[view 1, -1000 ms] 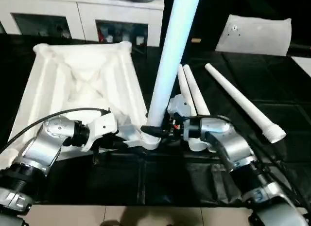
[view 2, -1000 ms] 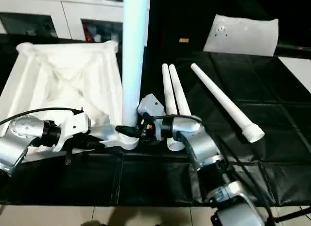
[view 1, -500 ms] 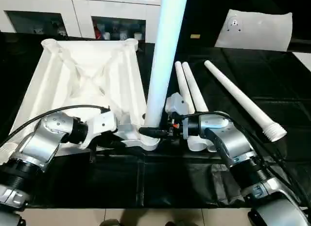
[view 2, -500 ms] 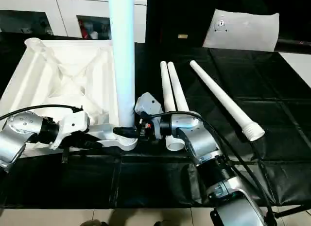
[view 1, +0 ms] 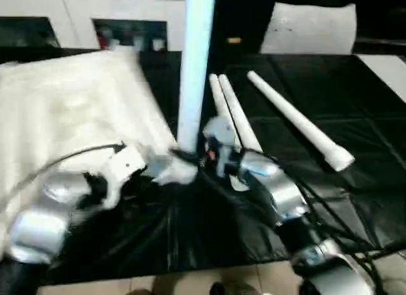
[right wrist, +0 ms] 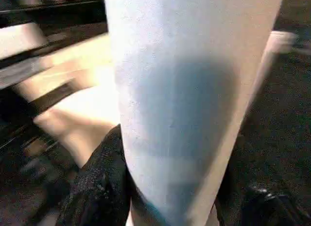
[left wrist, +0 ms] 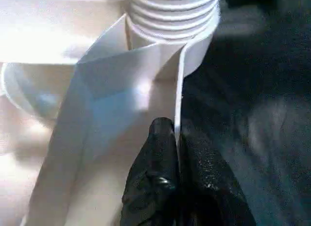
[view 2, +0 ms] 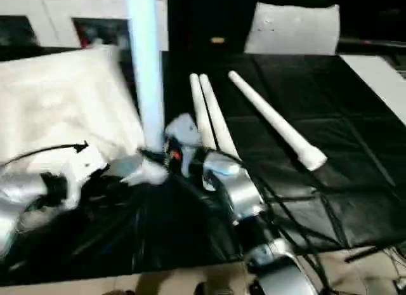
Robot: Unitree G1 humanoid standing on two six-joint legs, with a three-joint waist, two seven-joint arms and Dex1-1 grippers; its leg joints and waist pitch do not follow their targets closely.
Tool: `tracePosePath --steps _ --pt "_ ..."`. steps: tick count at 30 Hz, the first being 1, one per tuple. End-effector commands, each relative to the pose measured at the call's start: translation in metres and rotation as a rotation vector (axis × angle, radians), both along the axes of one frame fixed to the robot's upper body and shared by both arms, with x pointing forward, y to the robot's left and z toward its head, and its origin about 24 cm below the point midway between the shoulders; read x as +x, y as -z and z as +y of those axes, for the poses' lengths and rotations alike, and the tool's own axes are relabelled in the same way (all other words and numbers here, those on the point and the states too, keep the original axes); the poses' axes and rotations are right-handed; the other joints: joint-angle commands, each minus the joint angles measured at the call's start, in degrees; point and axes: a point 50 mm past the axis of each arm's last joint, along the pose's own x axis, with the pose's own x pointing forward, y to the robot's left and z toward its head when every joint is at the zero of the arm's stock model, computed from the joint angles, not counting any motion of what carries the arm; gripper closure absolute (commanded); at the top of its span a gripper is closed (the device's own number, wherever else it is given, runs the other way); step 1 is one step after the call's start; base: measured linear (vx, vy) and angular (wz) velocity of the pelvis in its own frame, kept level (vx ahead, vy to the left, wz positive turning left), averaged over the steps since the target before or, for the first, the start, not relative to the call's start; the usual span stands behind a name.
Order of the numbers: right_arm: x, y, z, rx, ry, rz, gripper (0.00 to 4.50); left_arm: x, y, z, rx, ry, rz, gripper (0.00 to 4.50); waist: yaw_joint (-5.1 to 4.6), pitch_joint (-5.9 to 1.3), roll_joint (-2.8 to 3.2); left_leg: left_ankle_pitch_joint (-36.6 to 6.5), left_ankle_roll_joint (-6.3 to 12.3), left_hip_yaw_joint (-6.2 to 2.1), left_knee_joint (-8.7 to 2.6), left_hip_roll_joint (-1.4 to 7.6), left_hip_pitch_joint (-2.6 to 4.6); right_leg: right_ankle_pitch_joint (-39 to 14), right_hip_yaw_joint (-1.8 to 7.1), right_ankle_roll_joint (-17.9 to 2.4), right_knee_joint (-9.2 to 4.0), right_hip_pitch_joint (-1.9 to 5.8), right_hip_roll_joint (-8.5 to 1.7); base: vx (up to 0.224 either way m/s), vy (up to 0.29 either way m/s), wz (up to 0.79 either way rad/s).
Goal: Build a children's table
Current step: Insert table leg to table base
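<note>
Tabletop point(view 1: 70, 111) has slid leftward, left claw point(left wrist: 177, 153) still clamped.

Table leg point(view 1: 193, 66) upright at the tabletop's point(view 1: 70, 111) near right corner

Three spare legs point(view 1: 236, 120) lie right of it on the mat point(view 1: 355, 149); cabinet point(view 1: 95, 19) stands behind.

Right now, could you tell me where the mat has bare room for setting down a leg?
Bare mat lies right of the single loose leg. It is crowded around the upright leg, where both grippers, the tabletop and the paired legs meet.
</note>
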Motion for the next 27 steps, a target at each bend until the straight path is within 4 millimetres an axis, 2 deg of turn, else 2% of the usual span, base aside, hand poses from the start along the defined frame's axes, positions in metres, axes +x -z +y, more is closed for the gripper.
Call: tracePosePath --steps 1,2,3,5,7,10,12,15,17,20,22,26,27 --pt "-0.006 0.046 -0.001 -0.128 0.086 0.193 2.61 -0.003 -0.006 -0.025 -0.069 -0.016 -0.044 4.5 0.45 -1.2 0.64 -9.3 1.98 -1.42 -4.63 4.07 -0.65 -17.3 3.97 -12.7 -5.05 1.33 -5.57 0.0 0.0 0.0" --pt "-0.004 0.046 0.001 -0.133 0.105 0.193 2.61 -0.004 -0.005 -0.034 -0.086 -0.016 -0.048 4.5 0.48 -1.18 0.62 -9.0 2.32 -1.29 -4.52 3.86 -0.7 -16.5 3.94 -12.7 -5.09 1.3 -5.38 0.0 0.0 0.0" --pt "-0.003 0.044 0.006 -0.141 0.116 0.194 2.61 -0.005 -0.003 -0.049 -0.11 -0.004 -0.047 4.5 0.48 -1.23 -0.09 -8.0 3.2 -1.1 -4.4 3.69 -0.78 -15.1 3.89 -12.1 -4.97 1.42 -5.16 0.0 0.0 0.0" --pt "-0.002 0.044 0.007 -0.141 0.116 0.193 2.61 -0.006 -0.002 -0.051 -0.112 -0.008 -0.045 4.5 0.71 -1.38 -0.14 -6.2 3.9 -1.08 -4.19 3.46 -0.9 -13.5 3.89 -11.6 -4.78 1.66 -5.21 0.0 0.0 0.0" --pt "-0.002 0.042 0.01 -0.138 0.113 0.185 2.61 -0.002 -0.001 -0.052 -0.088 -0.036 -0.055 4.5 0.81 -1.55 -0.1 -2.6 5.28 -0.85 -3.91 3.32 -0.91 -8.1 3.82 -11.8 -4.28 1.75 -5.0 0.0 0.0 0.0" --pt "-0.001 0.041 0.009 -0.138 0.115 0.183 2.61 0.003 0.001 -0.044 -0.041 -0.074 -0.069 4.5 0.91 -1.58 -0.04 -1.4 6.38 -0.71 -3.78 3.28 -0.82 -4.9 3.69 -12.3 -3.99 1.7 -4.83 0.0 0.0 0.0" --pt "-0.001 0.042 0.009 -0.139 0.124 0.183 2.61 0.005 0.001 -0.041 -0.015 -0.102 -0.072 4.5 0.9 -1.48 0.03 -2.6 6.14 -0.69 -3.84 3.35 -0.76 -6.2 3.69 -12.5 -4.2 1.61 -4.89 0.0 0.0 0.0" --pt "-0.001 0.044 0.006 -0.147 0.134 0.175 2.61 0.01 0.001 -0.031 0.013 -0.125 -0.079 4.5 0.92 -1.32 0.13 -6.6 4.36 -0.87 -4.15 3.46 -0.73 -12.5 3.75 -11.4 -4.79 1.43 -5.03 0.0 0.0 0.0" --pt "-0.001 0.044 0.005 -0.151 0.141 0.168 2.61 0.011 0.001 -0.03 0.021 -0.13 -0.082 4.5 0.95 -1.31 0.11 -7.0 3.94 -0.95 -4.23 3.5 -0.73 -13.4 3.76 -10.9 -4.85 1.39 -5.05 0.0 0.0 0.0" --pt "-0.001 0.044 0.004 -0.116 0.155 0.188 2.61 0.012 0.002 -0.027 0.029 -0.133 -0.083 4.5 0.98 -1.42 0.22 -6.4 3.75 -0.91 -4.18 3.48 -0.73 -12.4 3.81 -10.6 -4.77 1.38 -5.04 0.0 0.0 0.0" --pt "-0.001 0.044 0.004 -0.108 0.159 0.189 2.05 0.012 0.002 -0.027 0.031 -0.132 -0.082 4.5 1.02 -1.49 0.15 -6.0 3.84 -0.91 -4.14 3.48 -0.76 -11.7 3.83 -10.7 -4.67 1.45 -5.07 0.0 0.0 0.0" --pt "0.0 0.042 0.002 -0.087 0.177 0.177 1.74 0.013 0.005 -0.023 0.069 -0.119 -0.081 4.5 1.14 -1.6 0.26 -4.4 4.16 -0.78 -4.0 3.44 -0.65 -9.5 3.81 -11.5 -4.47 1.41 -5.04 0.0 0.0 0.0" --pt "0.0 0.042 0.001 -0.082 0.179 0.172 1.74 0.014 0.005 -0.021 0.079 -0.114 -0.084 4.5 1.17 -1.84 0.56 -3.2 4.33 -0.77 -3.86 3.45 -0.7 -6.7 3.74 -12.1 -4.19 1.64 -4.96 0.0 0.0 0.0"
